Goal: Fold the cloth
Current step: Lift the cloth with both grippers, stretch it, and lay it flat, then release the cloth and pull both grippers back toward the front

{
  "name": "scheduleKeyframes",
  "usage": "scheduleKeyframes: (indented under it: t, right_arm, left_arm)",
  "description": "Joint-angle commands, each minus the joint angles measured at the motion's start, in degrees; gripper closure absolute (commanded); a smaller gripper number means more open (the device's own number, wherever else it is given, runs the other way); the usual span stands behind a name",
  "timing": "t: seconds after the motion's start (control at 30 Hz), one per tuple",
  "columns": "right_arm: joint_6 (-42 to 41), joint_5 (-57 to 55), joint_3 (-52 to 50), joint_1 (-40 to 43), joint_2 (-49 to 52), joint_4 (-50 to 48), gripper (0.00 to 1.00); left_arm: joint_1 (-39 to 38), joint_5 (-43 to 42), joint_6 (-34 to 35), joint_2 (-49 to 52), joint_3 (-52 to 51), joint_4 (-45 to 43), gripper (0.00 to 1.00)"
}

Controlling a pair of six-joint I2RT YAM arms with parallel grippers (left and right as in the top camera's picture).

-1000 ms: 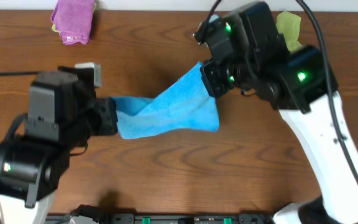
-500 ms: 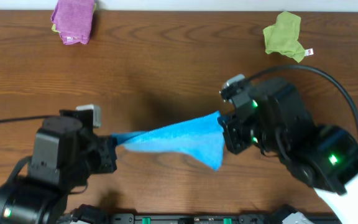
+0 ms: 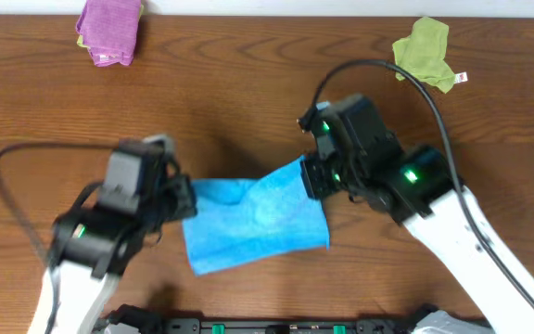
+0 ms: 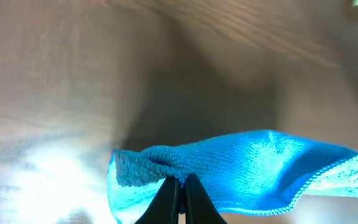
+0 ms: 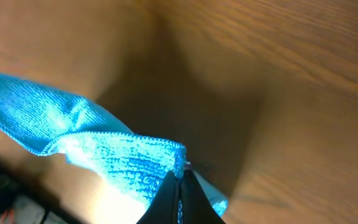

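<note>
You had the blue cloth [image 3: 253,223] held between both arms, near the front middle of the counter [image 3: 248,102]. Your left end effector [image 3: 185,199] was clamped on the blue cloth's upper left corner. In the left wrist view its fingertips [image 4: 168,200] were pressed together over a bunched fold. Your right end effector [image 3: 306,176] gripped the upper right corner, jaws closed on the hemmed edge. The rest of the blue cloth spread toward the front edge. From overhead I could not tell whether it lay on the wood or hung just above it. A purple cloth [image 3: 109,30] sat at the back left and a yellow-green cloth [image 3: 423,51] at the back right. Its white tag [image 3: 459,79] was too small to read.
</note>
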State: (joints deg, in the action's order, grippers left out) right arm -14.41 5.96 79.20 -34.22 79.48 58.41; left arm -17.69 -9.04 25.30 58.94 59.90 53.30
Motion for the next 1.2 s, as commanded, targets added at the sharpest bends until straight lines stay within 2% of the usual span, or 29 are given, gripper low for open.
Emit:
scheduleKeyframes:
  t: [0.0, 0.3, 0.6, 0.8, 0.83, 0.87, 0.9, 0.93, 1.03, 1.07, 1.17]
  right_arm:
    - [1.6, -0.5, -0.3, 3.3, 4.1, -2.3, 0.99]
    - [4.9, 2.0, -0.3, 9.5, 13.6, -9.9, 0.98]
    - [5.5, 2.0, -0.3, 12.9, 21.7, -20.7, 0.99]
    - [6.0, 1.9, -0.3, 15.3, 23.8, -26.2, 0.99]
    - [6.1, 1.1, -0.3, 15.6, 24.6, -29.4, 0.98]
    - [6.1, 0.5, -0.3, 15.9, 24.8, -32.1, 0.85]
    - [6.1, 0.4, -0.2, 16.1, 25.1, -34.7, 0.45]
    - [6.1, 0.5, -0.2, 16.3, 25.0, -36.0, 0.22]
    - [6.2, 0.5, 0.0, 16.6, 25.0, -36.3, 0.1]
    - [6.2, 0.5, 0.0, 16.6, 25.0, -35.7, 0.03]
    - [6.1, 0.6, 0.0, 16.6, 25.0, -33.4, 0.01]
  left_arm:
    - [0.9, 2.0, -3.1, 6.6, -0.2, -3.5, 0.94]
    - [2.3, 1.5, -4.6, 22.8, -0.2, -17.6, 0.95]
    - [2.7, 1.9, -4.8, 31.3, -0.2, -30.5, 0.95]
    - [5.6, 0.2, -4.8, 35.9, -0.2, -38.9, 0.94]
    - [6.2, -0.7, -5.0, 36.6, -0.2, -42.5, 0.73]
    - [6.5, -0.9, -5.0, 37.0, -0.2, -45.7, 0.19]
    - [6.8, -1.1, -5.0, 37.1, -0.2, -48.3, 0.05]
    - [6.9, -1.1, -5.0, 36.9, -0.1, -49.4, 0.05]
    - [7.0, -1.1, -5.0, 36.1, 0.1, -47.6, 0.05]
    - [7.0, -1.1, -5.5, 36.0, 0.1, -46.5, 0.04]
    - [7.0, -1.1, -6.3, 35.6, 0.1, -41.9, 0.05]
